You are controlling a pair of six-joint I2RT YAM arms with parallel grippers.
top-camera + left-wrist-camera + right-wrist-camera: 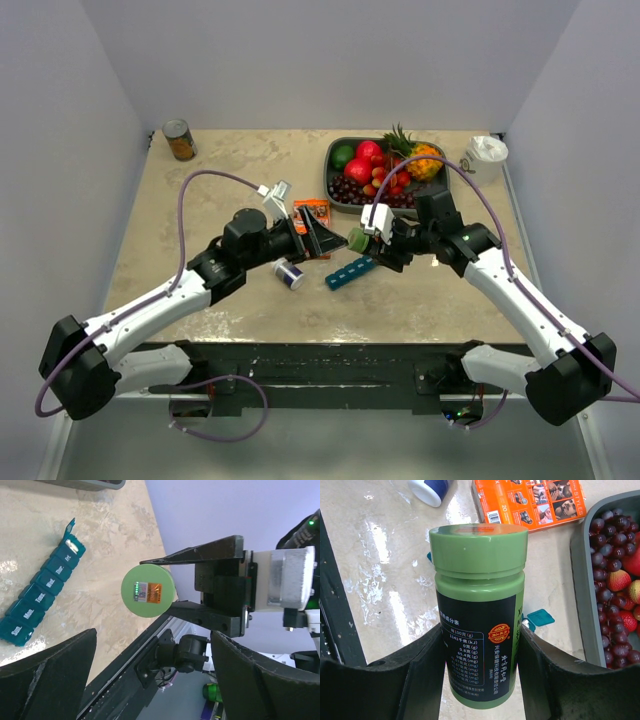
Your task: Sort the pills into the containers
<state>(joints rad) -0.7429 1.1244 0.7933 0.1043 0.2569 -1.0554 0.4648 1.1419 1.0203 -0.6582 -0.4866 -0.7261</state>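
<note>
The green bottle (479,615) is held level above the worktop (200,200), cap (148,590) on. Were it uncapped like that, its contents could spill past the containers (352,272), just below between the arms. The right arm (500,270) reaches leftward, jaws clamped on the bottle. The left arm (170,295) faces the cap, jaws wide apart.

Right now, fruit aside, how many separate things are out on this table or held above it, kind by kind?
Bottles: 2 (green bottle, small white-and-blue bottle)
Tin can: 1
Orange box: 1
Teal pill organizer: 1
Grey fruit tray: 1
White tub: 1
Total: 7
</note>
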